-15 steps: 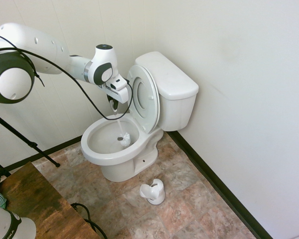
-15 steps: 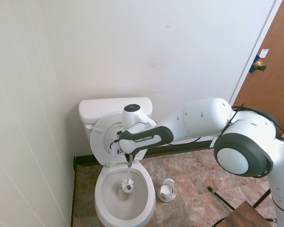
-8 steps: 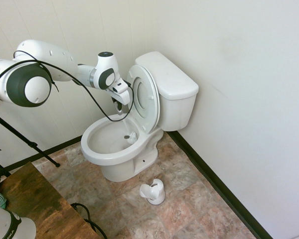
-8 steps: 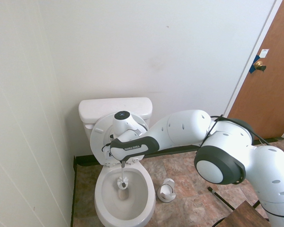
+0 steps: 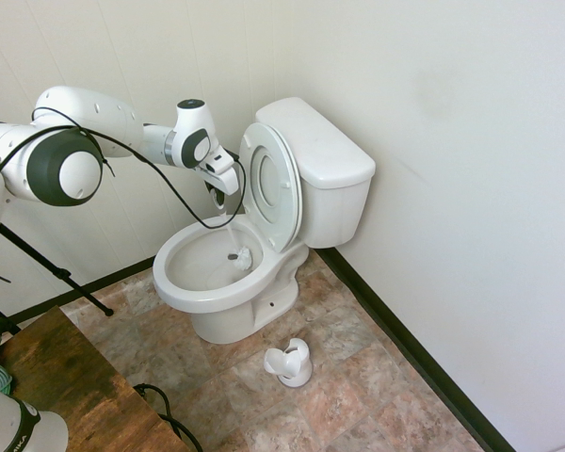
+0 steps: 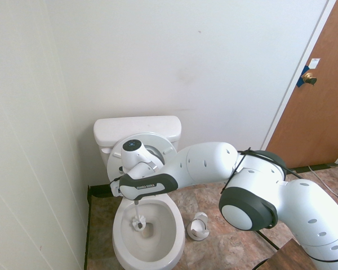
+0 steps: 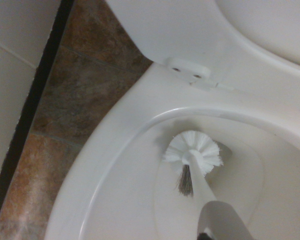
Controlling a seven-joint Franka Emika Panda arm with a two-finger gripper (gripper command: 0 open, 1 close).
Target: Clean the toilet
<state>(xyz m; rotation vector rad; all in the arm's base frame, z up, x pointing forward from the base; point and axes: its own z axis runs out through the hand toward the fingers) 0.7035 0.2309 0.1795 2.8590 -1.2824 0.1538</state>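
My hand (image 5: 228, 194) grips the brush (image 5: 240, 256) handle tightly, bristles down inside the toilet (image 5: 217, 282) bowl by the wall; I should press firmly and sweep around the inner wall.

Bright even light, soft shadows, wrist view slightly blurred (wide-angle bending at edges)

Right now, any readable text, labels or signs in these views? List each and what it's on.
White lettering on the arm's dark band: too small to read for certain.
Dark print on the white canister at the lower corner of the first exterior view: cut off and blurred, unreadable.
White tag on the door: no text visible.
Toilet, brush, brush holder: no markings visible.
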